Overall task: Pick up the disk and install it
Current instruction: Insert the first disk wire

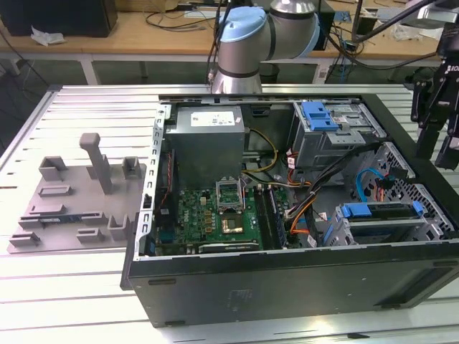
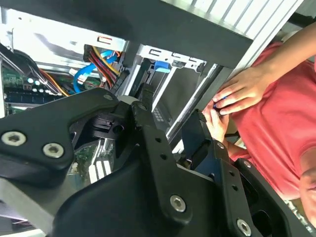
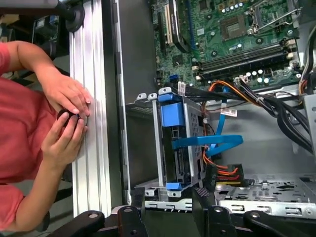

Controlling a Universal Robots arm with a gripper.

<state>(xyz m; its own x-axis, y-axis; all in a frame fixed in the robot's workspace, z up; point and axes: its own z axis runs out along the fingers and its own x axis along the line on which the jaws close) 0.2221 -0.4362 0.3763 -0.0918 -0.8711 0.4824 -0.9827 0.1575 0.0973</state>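
A disk [image 3: 174, 143] framed by a blue bracket stands on edge inside the metal drive cage at the front of the open computer case [image 1: 287, 287], and a blue cable crosses it. In the exterior view the same disk [image 1: 380, 212] lies low in the case at that view's right. My gripper [image 1: 436, 152] hangs above the case's right rim, higher than the cage. Its black fingers are spread part way in both wrist views, with nothing between them, so the gripper [image 3: 170, 205] is open and apart from the disk.
A second blue-tabbed bay [image 1: 320, 115] sits at the case's back right, with the motherboard [image 1: 215, 215] and loose cables [image 1: 305, 208] in the middle. A grey fixture [image 1: 79, 193] lies on the exterior view's left. A person's hands [image 3: 69, 116] rest on the table rail beside the case.
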